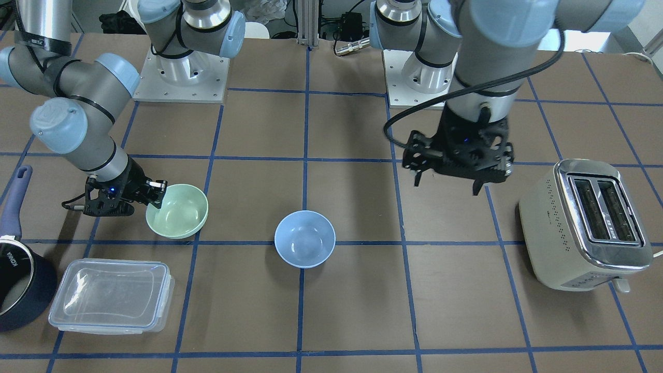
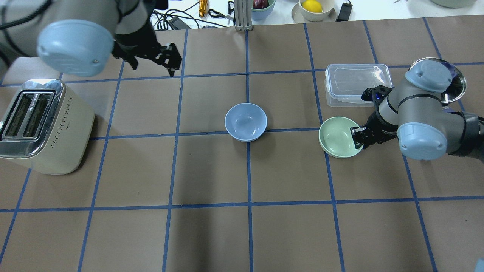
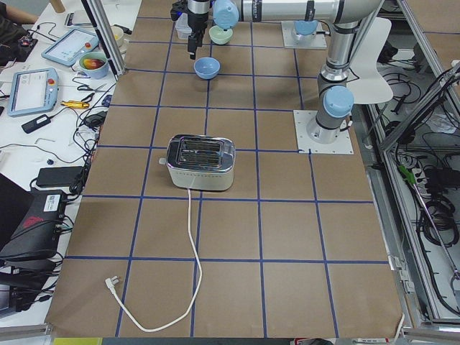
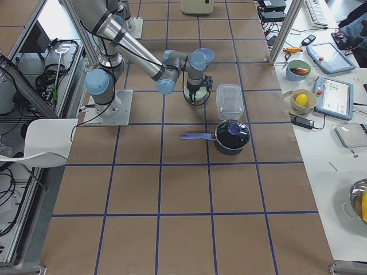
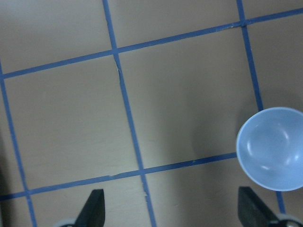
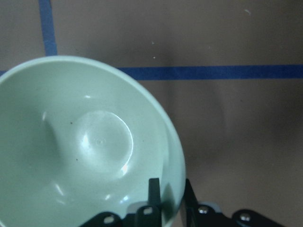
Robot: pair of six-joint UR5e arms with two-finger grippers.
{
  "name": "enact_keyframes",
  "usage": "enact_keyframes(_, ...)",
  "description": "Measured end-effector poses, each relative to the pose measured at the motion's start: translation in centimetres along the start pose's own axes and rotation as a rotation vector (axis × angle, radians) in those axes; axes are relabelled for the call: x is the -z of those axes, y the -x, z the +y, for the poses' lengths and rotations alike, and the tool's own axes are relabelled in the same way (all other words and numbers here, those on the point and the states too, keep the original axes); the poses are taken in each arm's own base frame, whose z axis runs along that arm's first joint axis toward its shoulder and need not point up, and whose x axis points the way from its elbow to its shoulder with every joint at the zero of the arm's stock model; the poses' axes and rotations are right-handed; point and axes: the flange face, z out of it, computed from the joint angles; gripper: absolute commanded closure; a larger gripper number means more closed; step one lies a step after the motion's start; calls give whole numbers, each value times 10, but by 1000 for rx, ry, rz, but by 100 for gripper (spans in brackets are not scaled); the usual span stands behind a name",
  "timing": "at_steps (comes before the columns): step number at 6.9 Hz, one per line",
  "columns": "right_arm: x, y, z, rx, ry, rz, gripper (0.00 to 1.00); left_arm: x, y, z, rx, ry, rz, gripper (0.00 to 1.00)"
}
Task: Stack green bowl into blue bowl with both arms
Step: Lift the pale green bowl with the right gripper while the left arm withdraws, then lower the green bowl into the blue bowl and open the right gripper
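My right gripper (image 2: 356, 136) is closing on the rim of the green bowl (image 2: 335, 136). One finger (image 6: 154, 191) sits inside the wall and the other outside, at the edge facing away from the blue bowl (image 2: 245, 121). The green bowl is apart from the blue bowl, on my right-arm side of it, with bare table between them. The carry I judge to come next would therefore run straight sideways toward the blue bowl. Both bowls are round, so no axis needs lining up.

My left gripper (image 2: 153, 70) hangs wide open and empty above the table. It is on the other side of the blue bowl and farther from my base, so my right arm is the one placed for this move.

I cannot tell whether the green bowl's foot has left the table. In the left wrist view, the frame edge clips the blue bowl.
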Motion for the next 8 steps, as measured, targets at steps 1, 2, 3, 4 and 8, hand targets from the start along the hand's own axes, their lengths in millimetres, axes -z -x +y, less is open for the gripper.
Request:
enact_keyframes(1, 12, 2, -6, -5, 1, -21, 100, 21, 33, 23, 16, 19, 7, 0)
enact_keyframes(2, 36, 12, -15, -27, 6, -92, 100, 35, 46, 37, 68, 18, 10, 0)
enact_keyframes(3, 66, 31, -26, -69, 7, -177, 100, 38, 48, 41, 161, 20, 17, 0)
enact_keyframes(4, 87, 61, -40, -114, 11, -234, 100, 38, 44, 40, 239, 20, 30, 0)
enact_keyframes(8, 49, 232, -47, -178, 52, -207, 100, 41, 34, 37, 310, 5, 67, 0)
